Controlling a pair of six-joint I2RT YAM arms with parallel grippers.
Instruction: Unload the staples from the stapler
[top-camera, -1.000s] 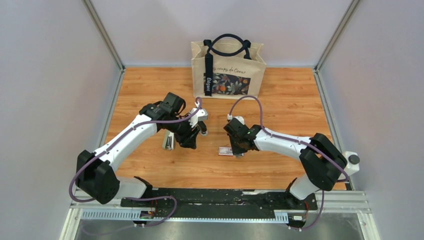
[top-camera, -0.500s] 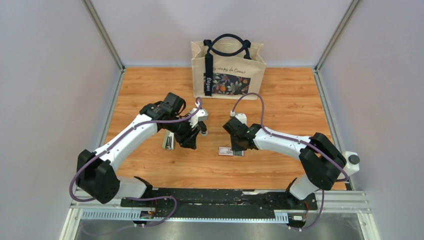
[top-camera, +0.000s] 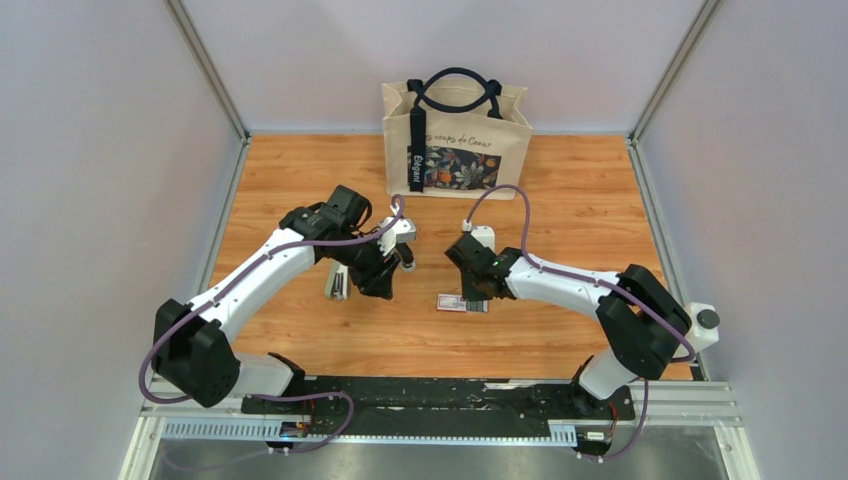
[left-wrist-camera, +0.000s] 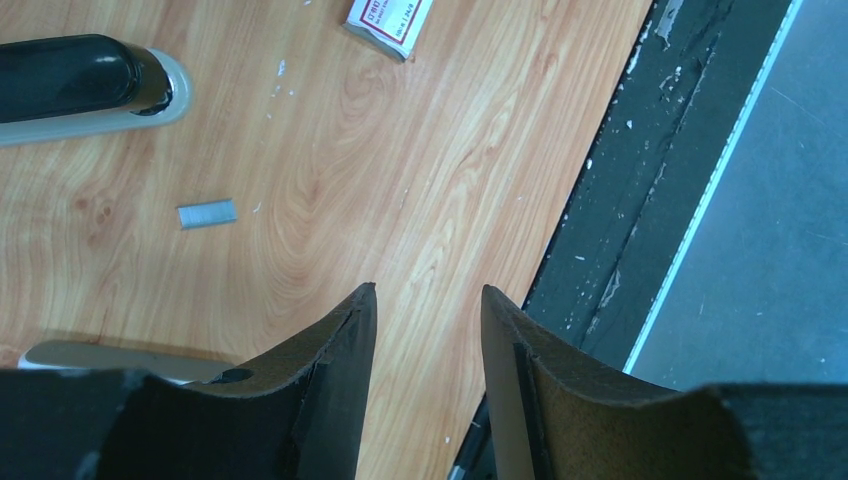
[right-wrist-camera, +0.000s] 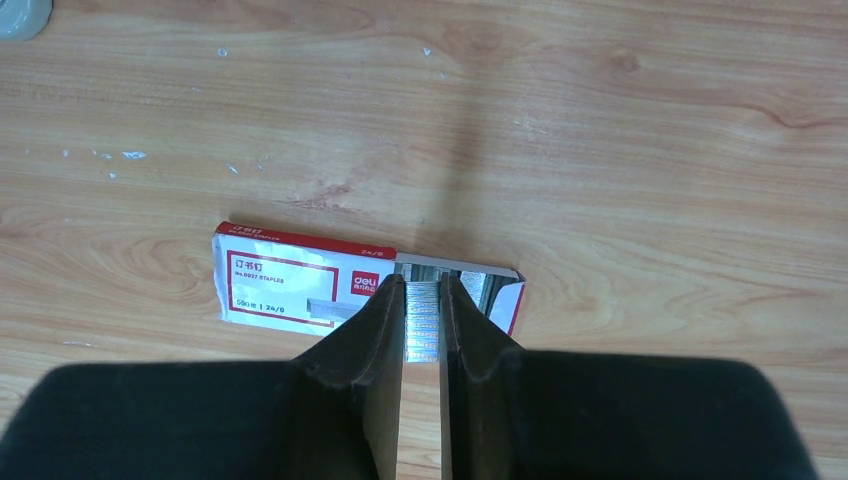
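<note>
Over the wood-grain table (top-camera: 560, 200), the top view shows the left gripper (top-camera: 388, 270) beside the stapler (top-camera: 335, 283) and the right gripper (top-camera: 476, 298) above a flat red-labelled box (top-camera: 450, 303), the left wrist view shows padded fingers (left-wrist-camera: 335, 350) parted near a short, loose silver staple strip (left-wrist-camera: 207, 213), and the right wrist view shows narrow jaws pinching ribbed silver staples (right-wrist-camera: 421, 320) at the box's open end.

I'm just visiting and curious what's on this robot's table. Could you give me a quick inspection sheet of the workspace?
Surface: wooden table, scattered pale specks.
Job's things: stapler lying flat; loose staple strip beside it; red-labelled staple box, one end open.
Clutter: a second stapler-like object near the left gripper.
Grippers: left gripper open, empty; right gripper shut on held staple strip over the box.
Cables: purple cable looping along each arm.
Surroundings: grey walls; tote bag at far edge.
</note>
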